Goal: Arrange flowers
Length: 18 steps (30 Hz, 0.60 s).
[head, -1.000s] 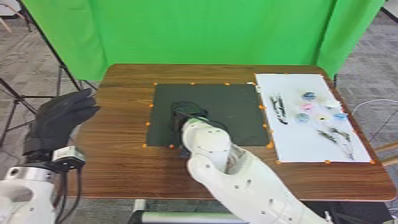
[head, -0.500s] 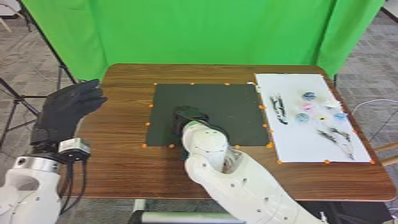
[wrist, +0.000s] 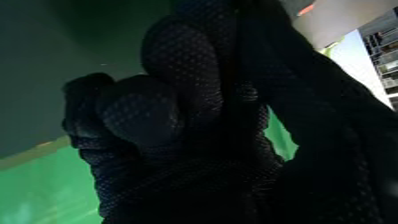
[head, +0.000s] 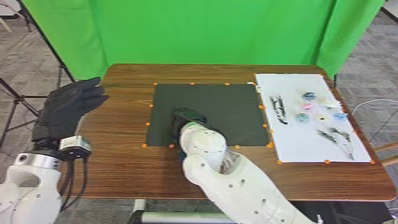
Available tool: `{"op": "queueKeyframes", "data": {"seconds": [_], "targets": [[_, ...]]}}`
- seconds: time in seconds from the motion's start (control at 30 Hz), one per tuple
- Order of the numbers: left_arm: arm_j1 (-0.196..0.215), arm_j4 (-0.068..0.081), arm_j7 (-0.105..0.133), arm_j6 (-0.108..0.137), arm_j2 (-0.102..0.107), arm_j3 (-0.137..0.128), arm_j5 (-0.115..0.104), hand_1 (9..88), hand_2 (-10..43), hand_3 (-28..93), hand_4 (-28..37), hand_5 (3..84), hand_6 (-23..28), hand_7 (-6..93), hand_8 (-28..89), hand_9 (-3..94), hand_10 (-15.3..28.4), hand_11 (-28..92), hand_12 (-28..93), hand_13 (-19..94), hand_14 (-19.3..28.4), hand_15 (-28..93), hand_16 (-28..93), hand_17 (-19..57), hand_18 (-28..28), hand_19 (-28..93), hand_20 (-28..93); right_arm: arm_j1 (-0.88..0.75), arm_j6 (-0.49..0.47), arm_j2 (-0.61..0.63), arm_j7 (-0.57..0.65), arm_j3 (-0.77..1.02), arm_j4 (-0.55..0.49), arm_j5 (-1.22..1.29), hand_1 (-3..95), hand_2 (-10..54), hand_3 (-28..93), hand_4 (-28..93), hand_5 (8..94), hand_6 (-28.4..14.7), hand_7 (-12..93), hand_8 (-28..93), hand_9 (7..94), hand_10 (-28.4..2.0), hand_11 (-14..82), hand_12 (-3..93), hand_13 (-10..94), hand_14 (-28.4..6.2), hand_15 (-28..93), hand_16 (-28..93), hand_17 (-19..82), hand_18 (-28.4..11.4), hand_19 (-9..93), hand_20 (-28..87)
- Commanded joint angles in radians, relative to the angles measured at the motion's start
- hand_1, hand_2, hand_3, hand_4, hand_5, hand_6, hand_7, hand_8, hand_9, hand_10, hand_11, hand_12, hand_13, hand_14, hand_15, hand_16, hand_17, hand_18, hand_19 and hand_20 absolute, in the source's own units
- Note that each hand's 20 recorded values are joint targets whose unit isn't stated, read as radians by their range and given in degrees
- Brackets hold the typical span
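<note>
The flowers (head: 303, 117) lie on the white sheet (head: 298, 145), well apart, rightward of the right hand's (head: 187, 117) curled, narrow fingers. The left hand (head: 65, 107) is relaxed.

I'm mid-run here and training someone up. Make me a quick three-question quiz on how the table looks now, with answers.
1. True or false: the right hand is over the dark mat.
2. Where does the pink flower head lie?
A) on the dark mat
B) on the white sheet
C) on the bare wood
3. Fill in the blank: seen from the head, the left hand is to the ____ of the dark mat.

Key: 1 true; 2 B; 3 left
</note>
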Motion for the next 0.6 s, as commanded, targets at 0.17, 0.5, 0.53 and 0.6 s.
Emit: {"op": "queueKeyframes", "data": {"seconds": [0.17,0.5,0.53,0.6], "targets": [[-0.014,0.005,-0.02,-0.018,-0.011,0.008,0.013,27.1,3.5,83,-21.0,43.2,11.9,19.8,-11,37.3,20.8,36,9,25,27.2,63,-14,-9.7,22.6,60,9,-0.009,0.006,-0.012,0.006,0.005,-0.006,0.005,40.0,-8.2,75,-25,85.3,-3.6,26,11,83.2,-15.1,49.7,28.0,78,-12.7,71,27,50,-23.8,93,27],[0.129,-0.038,0.009,0.02,-0.017,-0.086,0.002,27.1,3.5,83,-21.0,43.2,11.9,19.8,-11,37.3,20.7,36,9,25,27.2,63,-14,-9.7,22.6,60,9,0.07,0.028,0.09,-0.088,-0.084,-0.071,-0.206,34.0,-6.2,74,-24,84.9,-3.9,29,-7,82.6,-15.5,49.4,27.9,77,-13.7,71,26,50,-24.4,93,26],[0.159,-0.045,0.011,0.029,-0.021,-0.104,0.012,27.2,3.5,83,-21.1,43.2,11.9,19.8,-11,37.3,20.8,36,9,25,27.2,63,-14,-9.7,22.6,60,9,0.088,0.032,0.105,-0.109,-0.094,-0.078,-0.24,33.3,-6.0,73,-23,84.9,-4.0,29,-7,82.6,-15.6,49.3,27.8,77,-13.8,71,26,50,-24.5,93,26],[0.208,-0.062,-0.05,0.079,-0.043,-0.143,0.125,27.2,3.5,83,-21.1,43.2,11.9,19.8,-11,37.4,20.8,35,9,25,27.2,63,-14,-9.7,22.5,60,9,0.122,0.023,0.133,-0.114,-0.099,-0.112,-0.214,32.0,-5.1,73,-23,84.9,-4.1,29,-7,82.4,-15.8,49.3,27.8,77,-14.1,71,26,50,-24.7,93,26]]}}
